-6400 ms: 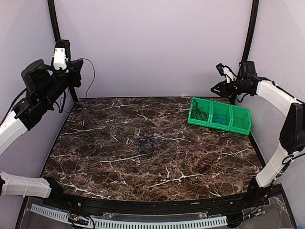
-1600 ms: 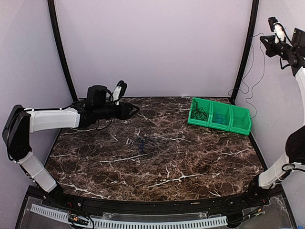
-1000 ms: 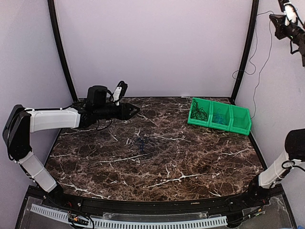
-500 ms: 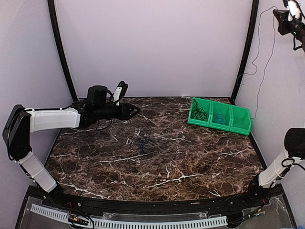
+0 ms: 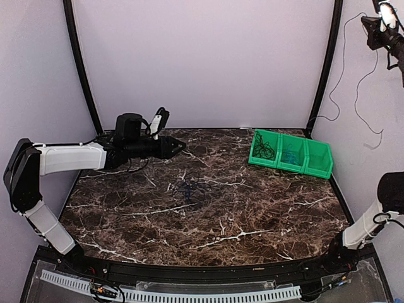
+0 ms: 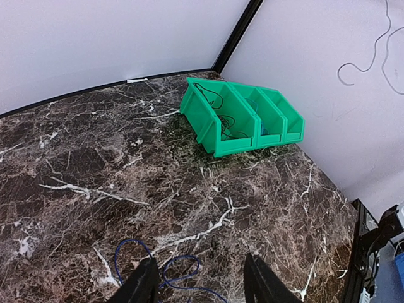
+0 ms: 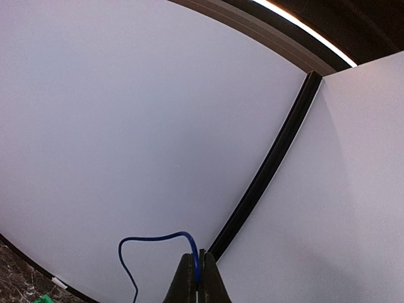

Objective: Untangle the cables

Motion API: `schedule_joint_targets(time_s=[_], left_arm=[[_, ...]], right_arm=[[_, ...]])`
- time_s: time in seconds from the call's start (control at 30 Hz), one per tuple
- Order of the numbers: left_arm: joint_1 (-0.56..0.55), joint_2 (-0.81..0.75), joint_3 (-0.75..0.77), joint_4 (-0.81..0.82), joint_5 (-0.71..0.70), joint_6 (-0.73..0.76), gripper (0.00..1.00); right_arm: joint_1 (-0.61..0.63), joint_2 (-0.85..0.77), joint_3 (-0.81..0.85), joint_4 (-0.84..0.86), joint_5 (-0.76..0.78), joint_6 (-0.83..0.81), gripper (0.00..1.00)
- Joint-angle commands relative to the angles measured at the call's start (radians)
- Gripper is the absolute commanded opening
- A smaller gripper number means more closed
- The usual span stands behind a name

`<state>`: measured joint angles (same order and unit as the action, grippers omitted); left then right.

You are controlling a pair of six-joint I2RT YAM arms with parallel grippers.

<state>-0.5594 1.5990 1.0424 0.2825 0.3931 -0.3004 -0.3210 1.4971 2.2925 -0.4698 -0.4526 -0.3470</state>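
Blue cable [image 7: 158, 237] tail swung right, right gripper [image 7: 199, 273] clamped on it, left gripper [image 6: 201, 285] wide, one cable clump [image 5: 191, 189] on table [image 5: 126, 214], one green three-slot bin [image 5: 288, 167].

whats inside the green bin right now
In the top view, the green bin has three compartments. The left one holds thin black cables, the middle one blue cables. The right one looks empty, though its front wall hides part of the floor.
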Motion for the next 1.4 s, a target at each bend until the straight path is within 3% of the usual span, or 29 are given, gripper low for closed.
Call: schedule_joint_targets(time_s=[0.0, 1.37], left_arm=[[-0.007, -0.022, -0.001, 0.018, 0.021, -0.004, 0.49], [-0.011, -0.001, 0.003, 0.006, 0.023, 0.008, 0.48]], right_arm=[[-0.005, 0.002, -0.019, 0.038, 0.014, -0.001, 0.00], [-0.006, -0.012, -0.512, 0.290, 0.034, 0.052, 0.00]])
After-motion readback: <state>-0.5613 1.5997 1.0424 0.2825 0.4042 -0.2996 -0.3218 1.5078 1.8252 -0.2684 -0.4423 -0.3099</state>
